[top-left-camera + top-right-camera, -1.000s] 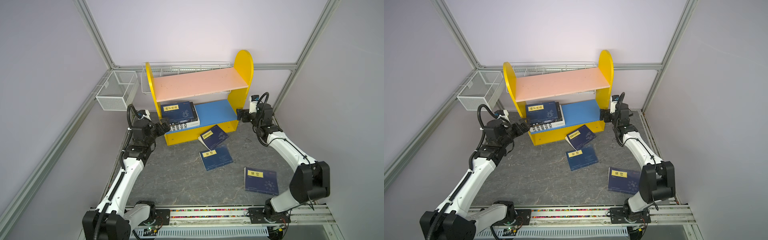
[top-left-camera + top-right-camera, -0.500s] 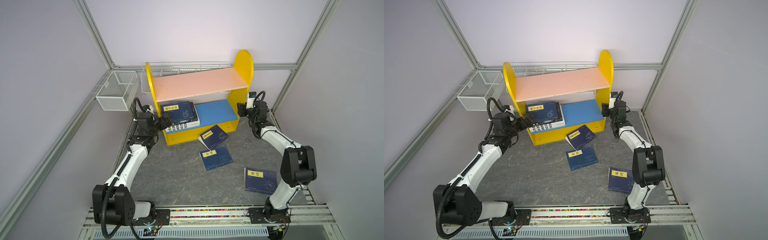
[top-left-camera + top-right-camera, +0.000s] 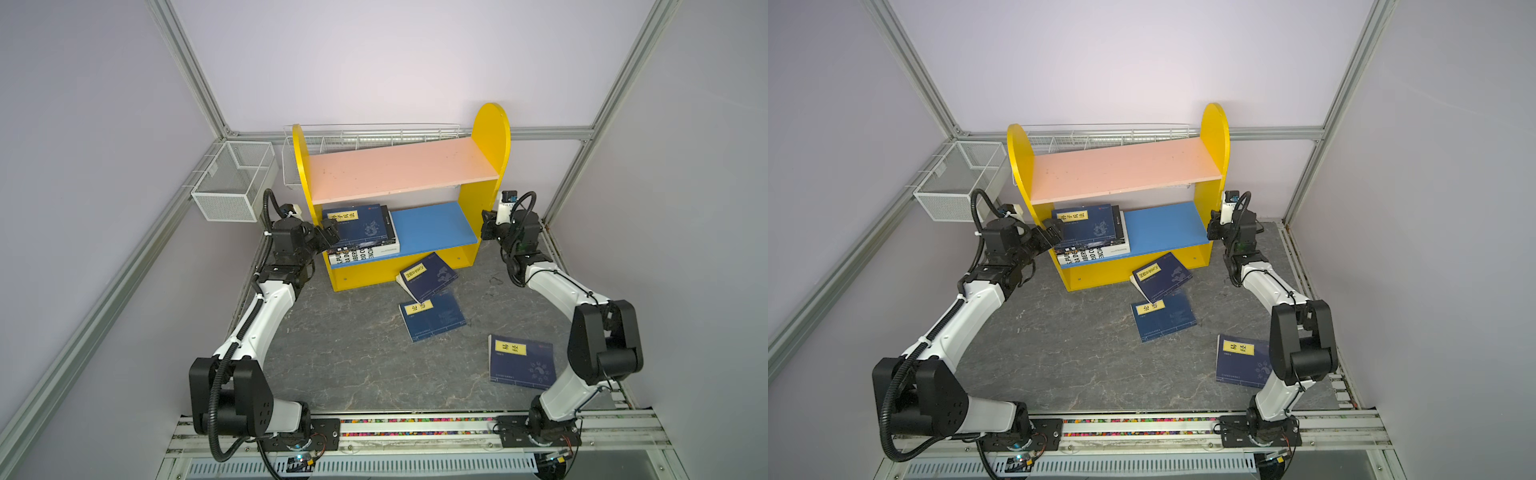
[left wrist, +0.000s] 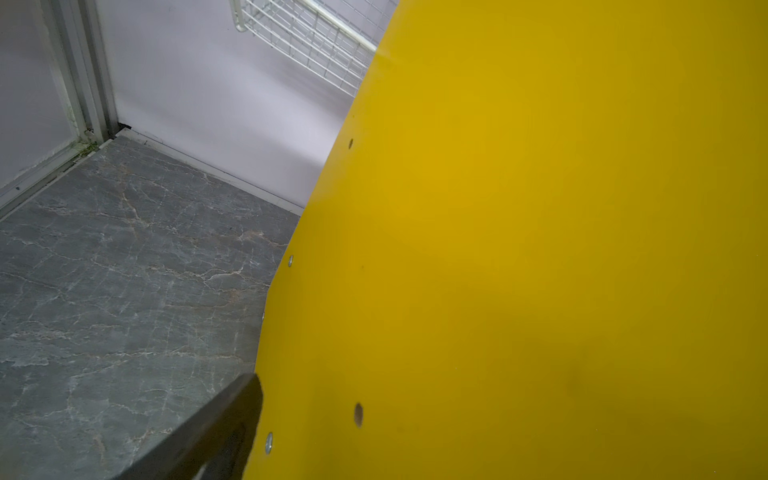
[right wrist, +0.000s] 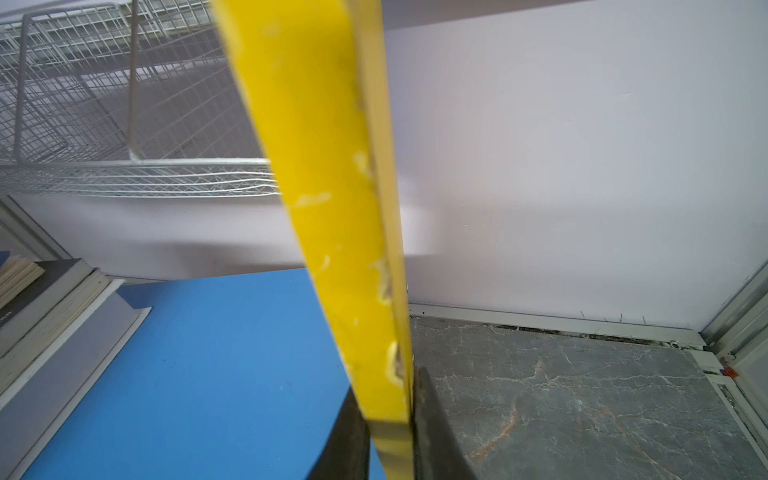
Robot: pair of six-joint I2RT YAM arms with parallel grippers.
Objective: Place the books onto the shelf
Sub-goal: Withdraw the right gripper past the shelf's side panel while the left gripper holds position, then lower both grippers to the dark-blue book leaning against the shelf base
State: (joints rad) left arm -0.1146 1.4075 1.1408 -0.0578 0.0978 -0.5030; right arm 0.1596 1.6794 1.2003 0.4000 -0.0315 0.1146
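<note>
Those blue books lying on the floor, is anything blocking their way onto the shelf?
Nothing visible does. The farthest book, middle book and near book face the open front of the shelf; its pink board is bare, and the blue board is free beside the stack.

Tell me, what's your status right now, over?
Left gripper open at shelf. Right gripper shut on its side panel. Three navy books on floor, unshelved.
</note>
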